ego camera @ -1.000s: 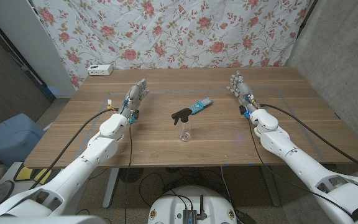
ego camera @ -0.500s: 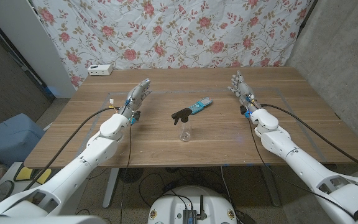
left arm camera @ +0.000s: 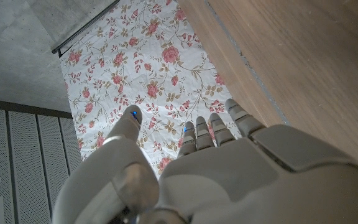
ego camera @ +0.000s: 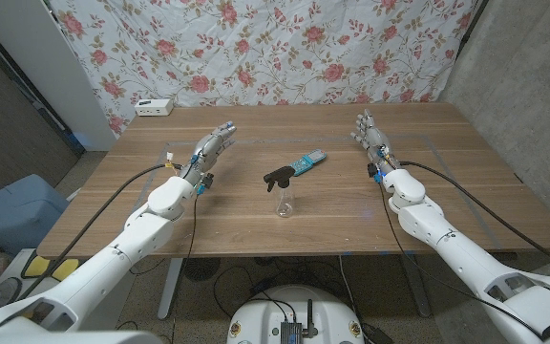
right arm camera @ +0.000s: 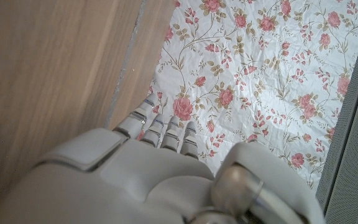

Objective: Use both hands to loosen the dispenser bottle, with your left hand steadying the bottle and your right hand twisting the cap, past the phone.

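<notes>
Your left hand (ego camera: 214,145) has tipped and drifted a bit toward the centre since 1 s ago, fingers now leaning in toward the bottle; right hand (ego camera: 370,133) hasn't budged, and neither has anything on the tabletop (ego camera: 466,191). Both hands are released, fingers straight and apart, nothing held. Wrist views agree: straight fingers against the floral backdrop, w/ bare wood alongside.

Dispenser bottle (ego camera: 283,192) stands upright mid-tabletop, clear body w/ black trigger cap (ego camera: 278,177) on top, roughly between your two arms and well apart from both. Phone (ego camera: 306,162) lies flat just beyond it, angled toward the back right. That placement probably sets the reach: bottle sits nearer you than the phone, so you can likely close in from both sides w/o crossing over the phone.

Left looks like it's starting the approach to steady the body; right is prob. waiting since the cap twist needs the bottle held first. White box (ego camera: 155,107) sits at the back left edge, out of the way.
</notes>
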`<action>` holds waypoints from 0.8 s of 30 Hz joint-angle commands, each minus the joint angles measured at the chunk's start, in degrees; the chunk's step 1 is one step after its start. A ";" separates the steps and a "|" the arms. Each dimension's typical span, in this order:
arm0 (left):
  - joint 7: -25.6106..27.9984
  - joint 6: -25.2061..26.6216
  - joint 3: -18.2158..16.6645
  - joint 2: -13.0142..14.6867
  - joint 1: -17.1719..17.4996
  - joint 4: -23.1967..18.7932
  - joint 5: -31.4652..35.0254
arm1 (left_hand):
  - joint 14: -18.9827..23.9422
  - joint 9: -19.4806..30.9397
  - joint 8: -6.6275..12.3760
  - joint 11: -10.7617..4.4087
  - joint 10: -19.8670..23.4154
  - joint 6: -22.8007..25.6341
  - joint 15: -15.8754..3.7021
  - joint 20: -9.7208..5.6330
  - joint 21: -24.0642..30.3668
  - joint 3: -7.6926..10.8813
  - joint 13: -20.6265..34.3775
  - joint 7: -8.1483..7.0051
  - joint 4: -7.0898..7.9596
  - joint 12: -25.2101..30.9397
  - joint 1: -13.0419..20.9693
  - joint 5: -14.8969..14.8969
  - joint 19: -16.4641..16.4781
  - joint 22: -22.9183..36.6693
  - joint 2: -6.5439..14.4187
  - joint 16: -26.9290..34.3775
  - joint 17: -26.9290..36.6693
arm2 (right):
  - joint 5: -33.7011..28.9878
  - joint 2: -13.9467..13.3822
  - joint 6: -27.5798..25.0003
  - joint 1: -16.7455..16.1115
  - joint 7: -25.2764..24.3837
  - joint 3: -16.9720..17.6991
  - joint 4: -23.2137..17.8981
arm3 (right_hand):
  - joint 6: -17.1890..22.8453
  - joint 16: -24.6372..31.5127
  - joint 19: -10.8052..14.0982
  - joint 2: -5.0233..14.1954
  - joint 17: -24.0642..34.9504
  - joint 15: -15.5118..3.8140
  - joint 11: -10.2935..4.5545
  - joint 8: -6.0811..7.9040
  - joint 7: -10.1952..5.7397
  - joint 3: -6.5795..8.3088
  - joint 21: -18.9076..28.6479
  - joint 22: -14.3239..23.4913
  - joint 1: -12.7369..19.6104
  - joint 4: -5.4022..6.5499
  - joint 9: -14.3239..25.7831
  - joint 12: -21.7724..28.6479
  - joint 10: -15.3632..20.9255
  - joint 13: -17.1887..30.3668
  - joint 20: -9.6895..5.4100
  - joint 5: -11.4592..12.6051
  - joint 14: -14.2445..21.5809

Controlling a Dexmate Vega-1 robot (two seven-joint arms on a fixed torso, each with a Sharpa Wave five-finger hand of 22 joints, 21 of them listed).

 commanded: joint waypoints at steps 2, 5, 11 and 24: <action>-0.70 -2.01 -0.48 1.85 1.54 -0.40 1.61 | 2.61 0.22 0.38 -0.88 2.86 2.49 -1.59 0.48 0.11 -0.57 0.16 -0.38 -0.62 0.82 2.23 0.97 1.39 0.19 -1.21 0.32 0.26 | -1.89 1.28 0.77 -0.01 -3.44 -0.18 0.04 | -0.05 0.38 0.66 0.03 0.17 -0.68 0.00 0.02 -1.91 0.14 0.42 0.24 0.14 -0.17 0.25 0.21 0.65 0.14 -2.02 -0.13 0.72; -1.92 -2.08 -0.24 2.40 1.52 -0.30 1.61 | 3.13 0.22 0.28 -0.76 3.00 2.70 -1.63 0.56 0.12 -0.85 0.16 -0.32 -0.75 0.68 2.82 1.25 1.67 0.19 -1.81 0.29 0.25 | -2.00 1.58 0.88 0.06 -3.77 -0.23 0.16 | -0.06 0.39 0.69 0.07 0.17 -0.65 0.06 0.01 -1.93 0.18 0.43 0.24 0.17 -0.17 0.27 0.23 0.73 0.14 -2.02 -0.15 0.77; -4.64 -3.05 0.13 2.87 1.43 0.51 0.89 | 3.63 0.24 0.15 -0.79 3.39 2.82 -1.74 0.66 -0.05 -1.54 0.15 -0.29 -1.28 0.42 4.91 2.03 1.85 0.16 -3.85 0.04 0.26 | -1.61 2.10 0.95 -0.05 -4.00 -0.14 0.31 | -0.06 0.33 0.68 0.12 0.17 -0.69 0.04 0.02 -1.93 0.26 0.42 0.24 0.21 -0.17 0.32 0.20 0.68 0.14 -2.04 -0.20 0.67; -5.16 -2.99 0.73 3.76 2.82 -1.50 1.69 | 4.47 0.26 -0.06 -0.37 4.08 3.02 -1.64 0.52 -0.31 -2.85 0.15 0.18 -1.19 0.08 8.26 3.33 1.75 0.17 -6.85 -0.14 0.27 | -0.68 1.03 -1.37 -2.40 -5.21 0.40 -3.15 | -1.59 0.16 0.22 -0.15 0.19 -0.10 1.10 -0.55 -1.81 0.32 0.23 0.22 0.21 -0.16 0.35 -0.15 -0.16 0.08 -2.96 -0.45 0.30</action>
